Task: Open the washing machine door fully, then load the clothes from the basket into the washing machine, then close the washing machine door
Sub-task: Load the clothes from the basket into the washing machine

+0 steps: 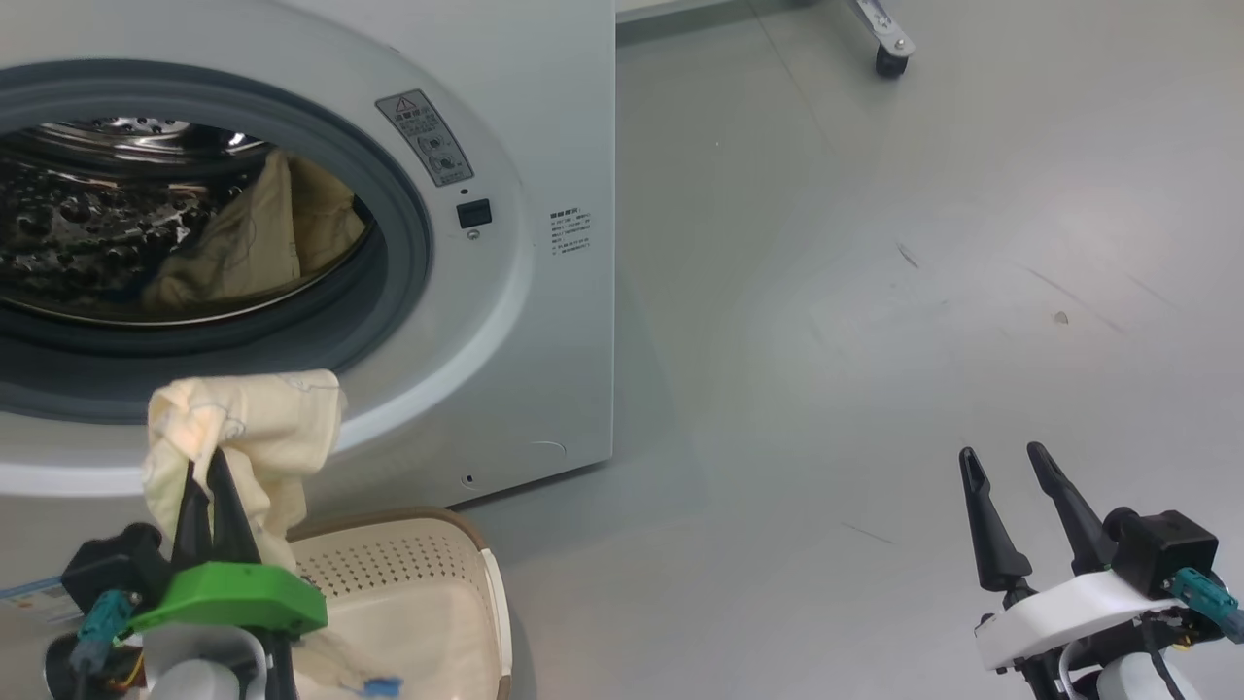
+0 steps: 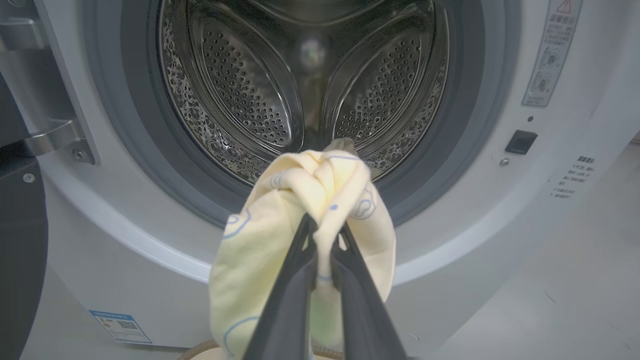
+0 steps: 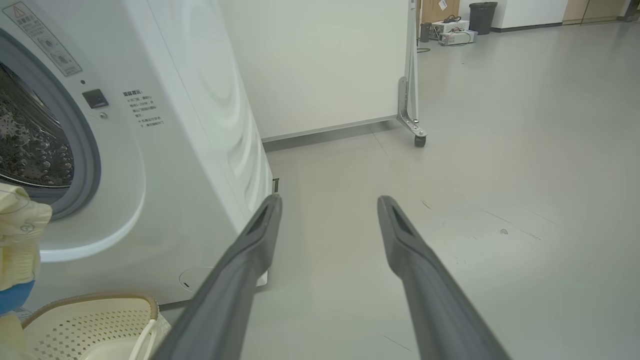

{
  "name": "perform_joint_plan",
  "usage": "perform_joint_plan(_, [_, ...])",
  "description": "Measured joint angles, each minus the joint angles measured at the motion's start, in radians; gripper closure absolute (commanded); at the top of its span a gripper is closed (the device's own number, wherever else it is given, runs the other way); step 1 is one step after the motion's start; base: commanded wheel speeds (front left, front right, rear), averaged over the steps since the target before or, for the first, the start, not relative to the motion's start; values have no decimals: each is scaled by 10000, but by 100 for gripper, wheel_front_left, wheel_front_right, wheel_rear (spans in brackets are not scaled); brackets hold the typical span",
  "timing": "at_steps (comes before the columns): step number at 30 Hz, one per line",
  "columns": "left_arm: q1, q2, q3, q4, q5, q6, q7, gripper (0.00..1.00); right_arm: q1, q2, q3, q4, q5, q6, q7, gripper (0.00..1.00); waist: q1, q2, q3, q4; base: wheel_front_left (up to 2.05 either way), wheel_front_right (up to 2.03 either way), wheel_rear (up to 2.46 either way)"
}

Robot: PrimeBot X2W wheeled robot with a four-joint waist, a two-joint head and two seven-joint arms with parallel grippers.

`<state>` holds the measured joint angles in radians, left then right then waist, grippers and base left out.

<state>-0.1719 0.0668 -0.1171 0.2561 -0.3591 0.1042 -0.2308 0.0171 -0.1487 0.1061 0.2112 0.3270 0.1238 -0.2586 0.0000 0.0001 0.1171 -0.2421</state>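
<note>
My left gripper (image 1: 209, 465) is shut on a cream garment (image 1: 258, 428) with blue outlines and holds it up just in front of the washing machine's (image 1: 544, 146) open mouth. In the left wrist view the bunched garment (image 2: 280, 235) hangs at the fingertips (image 2: 305, 235) before the steel drum (image 2: 250, 90). Another cream garment (image 1: 248, 243) lies inside the drum. The door's dark edge (image 2: 20, 240) stands swung open at the left. Below sits the basket (image 1: 408, 569) with clothes (image 1: 408, 642) in it. My right gripper (image 1: 1006, 465) hangs open over bare floor.
A wheeled panel's caster (image 1: 889, 60) stands on the grey floor behind the washer's right side; the panel (image 3: 320, 65) runs along the back. A bin and boxes (image 3: 465, 25) sit far off. Open floor lies to the right of the washer.
</note>
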Motion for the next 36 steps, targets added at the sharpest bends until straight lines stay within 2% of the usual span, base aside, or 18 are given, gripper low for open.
perform_joint_plan(20, [-3099,767,777,-151,660,90,755,100,-1157,387,221,-123,253,0,0,0,1,0,1963,-489,0,0,0])
perform_joint_plan(36, [-6076,1547,1373,1189,1258,132,1733,100,-2069,397,920,-79,357,0,0,0,1,0,3334,-786,0,0,0])
